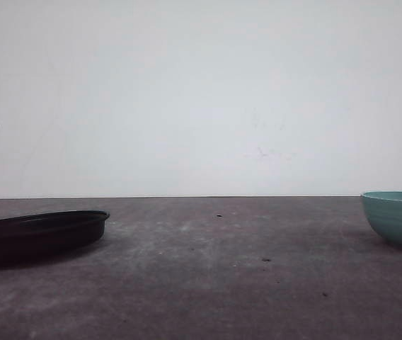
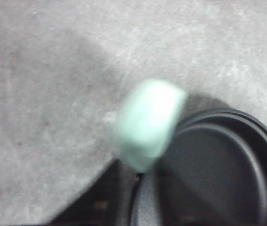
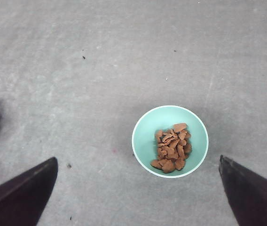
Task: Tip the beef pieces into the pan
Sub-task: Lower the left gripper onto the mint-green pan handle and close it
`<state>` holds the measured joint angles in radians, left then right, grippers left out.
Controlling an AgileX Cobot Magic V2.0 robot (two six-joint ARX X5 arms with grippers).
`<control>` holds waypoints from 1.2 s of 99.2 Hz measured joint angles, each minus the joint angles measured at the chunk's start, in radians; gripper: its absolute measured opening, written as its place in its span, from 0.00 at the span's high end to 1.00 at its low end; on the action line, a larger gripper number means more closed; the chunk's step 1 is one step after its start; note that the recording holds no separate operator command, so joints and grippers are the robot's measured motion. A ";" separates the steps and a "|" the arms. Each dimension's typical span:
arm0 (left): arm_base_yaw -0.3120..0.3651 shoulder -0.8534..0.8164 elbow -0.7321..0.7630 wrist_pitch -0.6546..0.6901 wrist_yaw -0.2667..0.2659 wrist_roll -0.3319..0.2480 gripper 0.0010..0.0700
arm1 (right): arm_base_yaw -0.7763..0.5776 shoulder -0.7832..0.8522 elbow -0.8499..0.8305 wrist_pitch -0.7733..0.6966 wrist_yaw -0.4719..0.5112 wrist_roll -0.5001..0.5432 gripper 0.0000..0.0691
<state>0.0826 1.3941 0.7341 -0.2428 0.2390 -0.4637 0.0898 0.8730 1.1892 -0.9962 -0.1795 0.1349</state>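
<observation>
Nothing poured: your right claw (image 3: 138, 193) hangs wide above the bowl (image 3: 143, 129), beef pieces (image 3: 172, 147) inside, pan (image 1: 42, 232) well apart.

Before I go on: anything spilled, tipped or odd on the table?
Only the pan stands out. The beef pieces all sit inside the upright teal bowl, none on the table. The pan is tipped, its right side raised. Only small dark specks mark the tabletop.

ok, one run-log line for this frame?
stage: pre-pour | beef pieces: in teal bowl, table right | pan: table left, looks empty | right gripper: open above bowl | left gripper: above pan handle, state unclear
</observation>
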 joint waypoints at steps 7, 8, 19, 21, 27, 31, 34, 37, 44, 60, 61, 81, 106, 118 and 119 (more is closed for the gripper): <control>0.000 0.000 0.000 0.006 0.003 0.000 0.98 | 0.000 0.000 0.000 0.000 0.000 0.000 0.01; 0.000 0.000 0.000 0.008 0.004 0.000 0.98 | 0.000 0.000 0.000 0.000 0.000 0.000 0.01; 0.000 0.000 0.000 0.034 0.026 -0.009 0.99 | 0.000 0.000 0.000 0.001 0.026 0.000 0.01; 0.000 0.000 0.000 0.042 0.028 -0.013 0.99 | 0.000 0.000 0.000 0.002 0.029 0.000 0.01; -0.002 -0.010 0.000 0.059 0.035 -0.032 0.99 | 0.000 0.000 0.000 0.007 0.045 0.000 0.01; -0.003 -0.024 0.000 0.069 0.050 -0.044 0.99 | 0.000 0.000 0.000 0.012 0.050 0.000 0.01; -0.003 -0.037 0.000 0.079 0.058 -0.055 0.99 | 0.000 0.000 0.000 0.015 0.053 0.000 0.01; -0.003 -0.053 0.000 0.088 0.066 -0.065 0.99 | -0.003 0.001 0.000 0.017 0.052 0.001 0.01; -0.006 -0.092 0.000 0.095 0.073 -0.092 0.99 | -0.011 0.008 0.000 0.024 0.052 0.003 0.01; -0.015 -0.149 0.000 0.094 0.074 -0.117 0.99 | -0.035 0.068 0.000 0.039 0.038 0.004 0.01; -0.015 -0.151 0.000 0.094 0.074 -0.118 0.99 | -0.035 0.073 0.000 0.038 0.034 0.004 0.01; -0.004 -0.151 0.000 0.075 0.070 -0.118 0.97 | -0.045 0.150 0.000 0.039 -0.037 0.004 0.01; 0.014 -0.133 0.000 0.010 -0.068 -0.114 0.21 | -0.045 0.143 0.000 0.021 -0.130 0.004 0.01; 0.015 -0.113 0.000 0.051 -0.119 -0.081 0.13 | -0.045 0.119 0.000 -0.002 -0.149 0.004 0.01; 0.015 -0.109 0.000 0.056 -0.122 -0.078 0.13 | -0.045 0.116 0.000 -0.003 -0.152 0.004 0.01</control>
<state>0.0975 1.2854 0.7341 -0.1864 0.1173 -0.5415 0.0448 0.9890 1.1892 -0.9997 -0.3313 0.1387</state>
